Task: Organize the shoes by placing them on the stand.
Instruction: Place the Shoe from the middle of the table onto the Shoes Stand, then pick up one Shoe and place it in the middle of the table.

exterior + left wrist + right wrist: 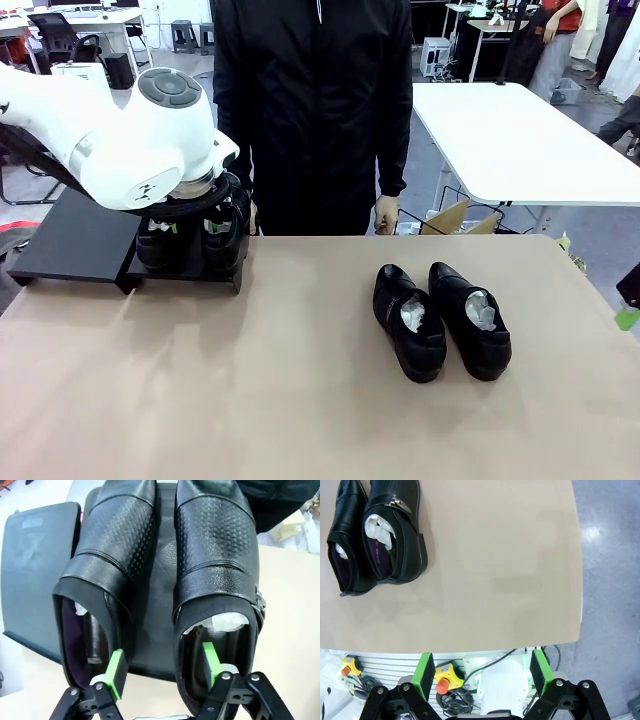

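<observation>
Two black shoes (112, 575) (217, 570) stand side by side, toes away, on the right section of the low black stand (30, 570). My left gripper (162, 669) hangs over their heels, jaws open, one green pad (116, 674) in the left shoe's mouth and the other pad (210, 662) inside the right shoe, holding nothing. In the front view the left gripper (192, 232) is mostly hidden under the white arm. Two more shoes (408, 320) (470, 318), stuffed with white paper, lie on the tan table; they appear again as shoes (347, 545) (390, 530). My right gripper (482, 672) is open off the table's edge.
A person in a black jacket stands at the far side, one hand (385, 213) at the table edge. The stand's left section (70, 240) is bare. A white table (520, 140) stands behind. Cables and a red-button box (445, 677) lie below the right gripper.
</observation>
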Robot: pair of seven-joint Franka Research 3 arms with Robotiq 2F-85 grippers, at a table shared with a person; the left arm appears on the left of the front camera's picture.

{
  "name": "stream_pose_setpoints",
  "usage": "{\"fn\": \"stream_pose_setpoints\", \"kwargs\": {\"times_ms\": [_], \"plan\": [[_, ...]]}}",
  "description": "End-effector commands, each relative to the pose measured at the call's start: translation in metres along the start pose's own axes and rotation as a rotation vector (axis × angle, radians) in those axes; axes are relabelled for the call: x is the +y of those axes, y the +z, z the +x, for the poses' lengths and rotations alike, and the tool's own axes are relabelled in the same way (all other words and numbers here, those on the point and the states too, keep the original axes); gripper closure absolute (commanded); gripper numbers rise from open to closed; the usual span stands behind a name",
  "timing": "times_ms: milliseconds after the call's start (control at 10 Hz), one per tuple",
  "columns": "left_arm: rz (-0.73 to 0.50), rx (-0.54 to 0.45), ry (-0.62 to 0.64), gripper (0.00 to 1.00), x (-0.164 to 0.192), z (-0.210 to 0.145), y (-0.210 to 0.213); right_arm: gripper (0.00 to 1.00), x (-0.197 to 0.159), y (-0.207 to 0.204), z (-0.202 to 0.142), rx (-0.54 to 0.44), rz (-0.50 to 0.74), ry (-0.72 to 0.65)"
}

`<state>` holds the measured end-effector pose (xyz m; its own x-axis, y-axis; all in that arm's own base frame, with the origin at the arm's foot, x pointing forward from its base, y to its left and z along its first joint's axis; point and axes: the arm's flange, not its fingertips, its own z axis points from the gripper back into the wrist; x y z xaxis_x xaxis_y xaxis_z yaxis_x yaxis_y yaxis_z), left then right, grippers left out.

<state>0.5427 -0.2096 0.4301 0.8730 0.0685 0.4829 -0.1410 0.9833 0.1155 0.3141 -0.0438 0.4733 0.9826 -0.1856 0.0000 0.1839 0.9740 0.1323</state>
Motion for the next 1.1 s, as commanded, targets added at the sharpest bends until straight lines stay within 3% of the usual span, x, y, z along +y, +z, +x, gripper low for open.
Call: {"fn": "stream_pose_setpoints", "kwargs": {"times_ms": [0, 200, 300, 1000], "plan": [[0.025, -0.024, 0.011, 0.00, 0.000, -0.002, 0.015, 0.00, -0.001, 0.001, 0.000, -0.002, -0.002, 0.002], [-0.020, 0.054, 0.022, 0.00, 0.005, -0.004, 0.032, 0.00, -0.001, 0.001, 0.000, -0.002, -0.002, 0.002], [-0.002, -0.005, 0.008, 0.00, -0.001, 0.001, 0.014, 0.00, -0.001, 0.001, 0.000, -0.002, -0.002, 0.002], [-0.002, -0.005, 0.008, 0.00, -0.001, 0.001, 0.014, 0.00, -0.001, 0.001, 0.000, -0.002, -0.002, 0.002]]}}
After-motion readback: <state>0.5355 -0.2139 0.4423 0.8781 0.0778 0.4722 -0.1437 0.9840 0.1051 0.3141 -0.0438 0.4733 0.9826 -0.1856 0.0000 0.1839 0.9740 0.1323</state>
